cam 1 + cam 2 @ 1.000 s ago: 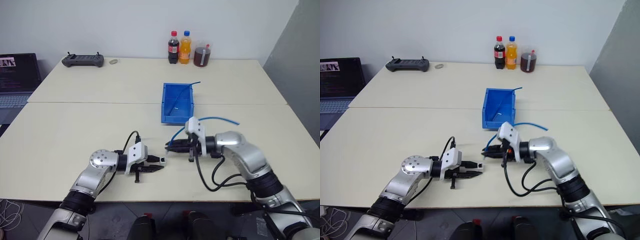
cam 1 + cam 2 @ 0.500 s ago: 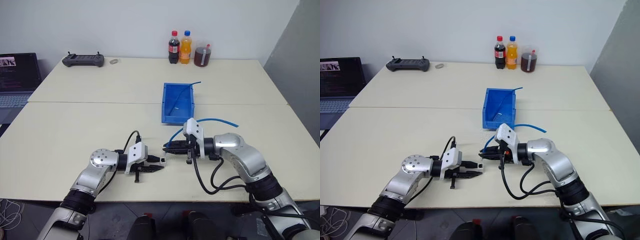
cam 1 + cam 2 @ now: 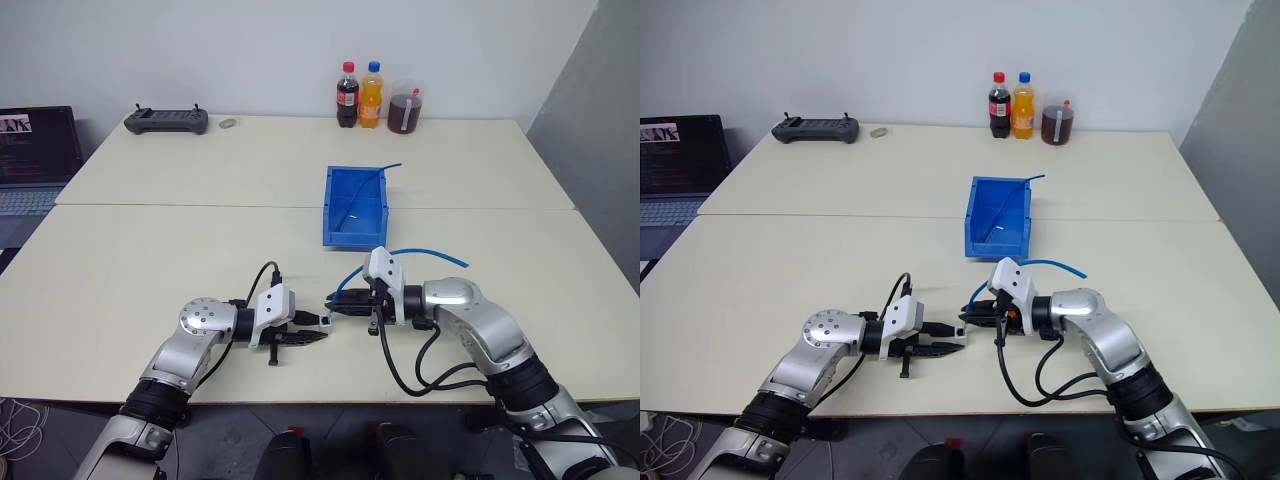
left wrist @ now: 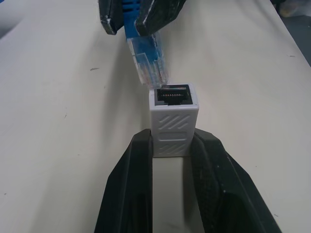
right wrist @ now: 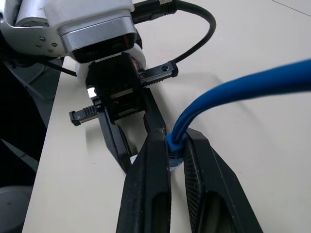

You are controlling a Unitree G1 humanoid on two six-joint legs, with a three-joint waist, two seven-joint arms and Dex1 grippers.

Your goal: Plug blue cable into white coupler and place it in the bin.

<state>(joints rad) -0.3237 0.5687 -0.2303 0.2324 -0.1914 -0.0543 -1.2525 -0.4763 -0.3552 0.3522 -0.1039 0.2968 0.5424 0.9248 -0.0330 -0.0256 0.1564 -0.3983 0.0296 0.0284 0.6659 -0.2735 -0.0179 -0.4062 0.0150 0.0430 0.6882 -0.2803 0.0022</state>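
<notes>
The tiny white boxy plastic coupler [image 4: 173,119] is clamped in the left gripper [image 3: 312,329] jaws, dark socket facing the thin light-blue cable's [image 4: 146,53] clear plug, pinched just beside, slightly off-axis, by the right gripper [image 3: 338,303] jaws.

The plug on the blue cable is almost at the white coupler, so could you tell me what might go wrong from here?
1. The plug sits tilted and off to one side of the coupler opening, so it may jam on the rim.
2. The left claw holds only the coupler's lower part; a push could slide it back.
3. The right claw pinches the cable behind the plug, which might bend.
</notes>
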